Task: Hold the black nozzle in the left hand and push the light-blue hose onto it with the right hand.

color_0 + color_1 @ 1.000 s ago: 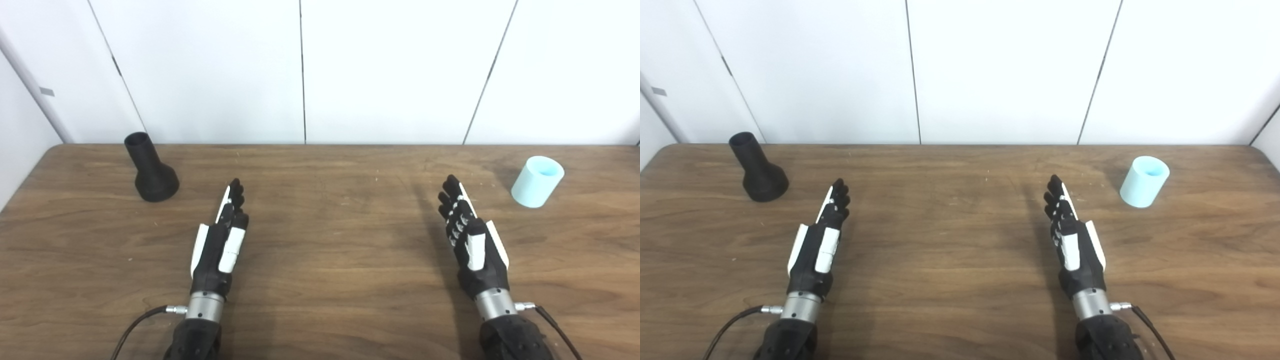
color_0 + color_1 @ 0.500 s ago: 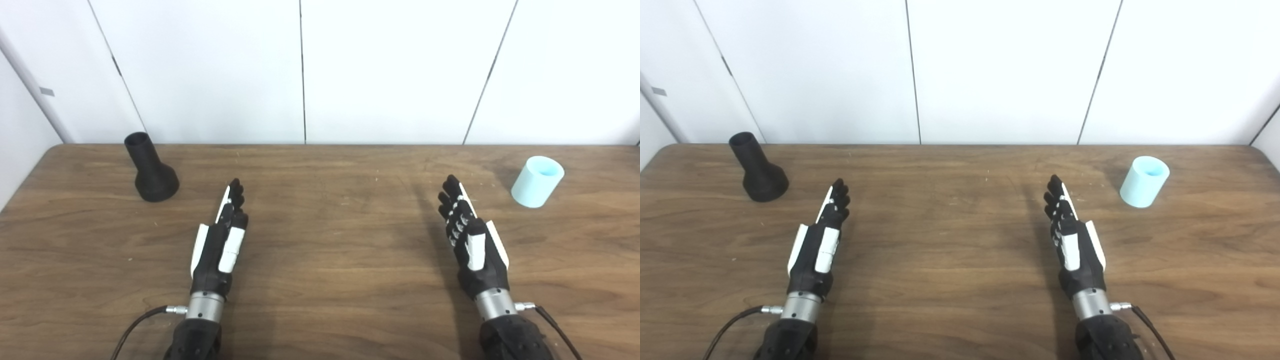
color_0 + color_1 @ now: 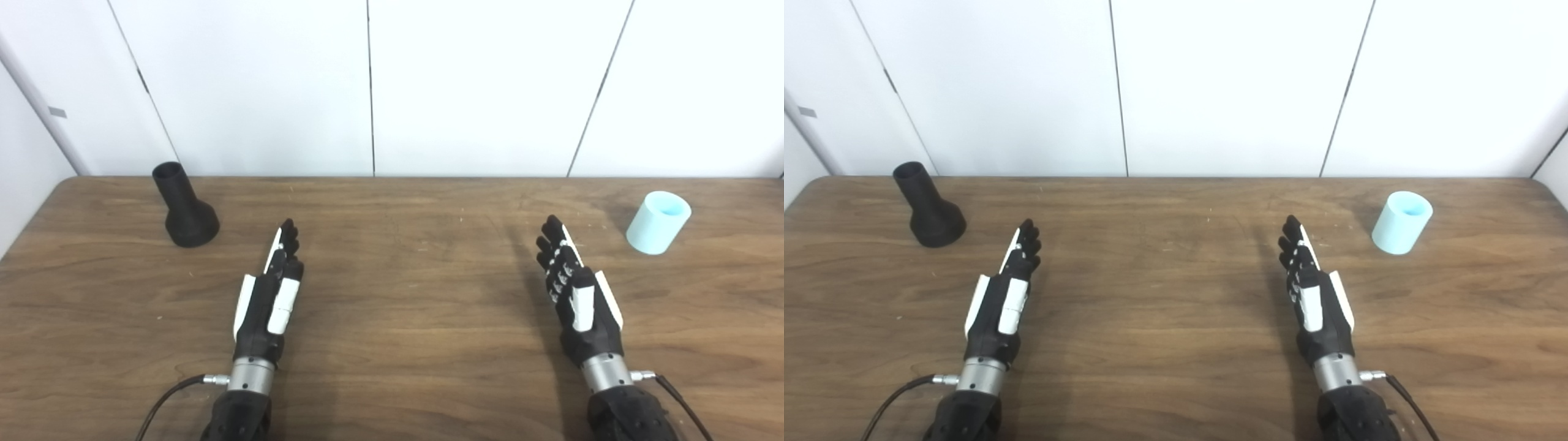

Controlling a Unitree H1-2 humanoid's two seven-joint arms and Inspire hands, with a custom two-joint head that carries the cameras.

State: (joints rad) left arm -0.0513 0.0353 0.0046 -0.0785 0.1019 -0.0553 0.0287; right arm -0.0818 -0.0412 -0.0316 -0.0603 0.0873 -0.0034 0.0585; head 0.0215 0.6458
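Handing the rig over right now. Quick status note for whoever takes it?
Left hand: open, holds nothing, fingers extended, over the table.
Right hand: open, holds nothing, same pose.
Black nozzle: standing wide end down at the far left of the table, clear of the left hand.
Light-blue hose: short piece standing on end at the far right, clear of the right hand.
Done: nothing; neither part grasped.
Left: grasp nozzle with left, hose with right, push hose onto nozzle.
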